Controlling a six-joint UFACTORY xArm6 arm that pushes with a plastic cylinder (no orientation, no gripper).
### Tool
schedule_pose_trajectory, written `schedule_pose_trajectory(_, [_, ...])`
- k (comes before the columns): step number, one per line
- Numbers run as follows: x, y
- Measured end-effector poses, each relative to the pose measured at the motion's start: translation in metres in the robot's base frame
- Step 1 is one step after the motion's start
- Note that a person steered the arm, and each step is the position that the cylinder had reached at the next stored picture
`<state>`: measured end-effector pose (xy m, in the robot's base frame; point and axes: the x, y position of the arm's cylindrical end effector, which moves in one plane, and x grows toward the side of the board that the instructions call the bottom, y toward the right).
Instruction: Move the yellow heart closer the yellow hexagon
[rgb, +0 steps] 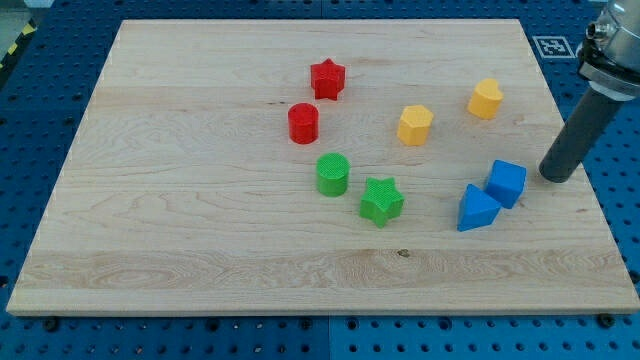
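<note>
The yellow heart (485, 98) lies on the wooden board (180, 200) at the view's upper right. The yellow hexagon (415, 125) lies a short way to its lower left, with a gap between them. My tip (558, 177) rests near the board's right edge, below and to the right of the yellow heart and just right of the blue cube (506, 183). It touches no block.
A red star (327, 78) and a red cylinder (303, 123) lie at upper centre. A green cylinder (332, 174) and a green star (381, 201) lie at centre. A blue triangle (477, 209) sits beside the blue cube.
</note>
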<state>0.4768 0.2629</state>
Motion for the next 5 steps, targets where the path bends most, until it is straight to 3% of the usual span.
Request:
schedule_pose_trajectory(1, [0.011, 0.01])
schedule_pose_trajectory(2, [-0.019, 0.01])
schedule_pose_trajectory(3, [-0.075, 0.008])
schedule_pose_trajectory(5, [-0.137, -0.048])
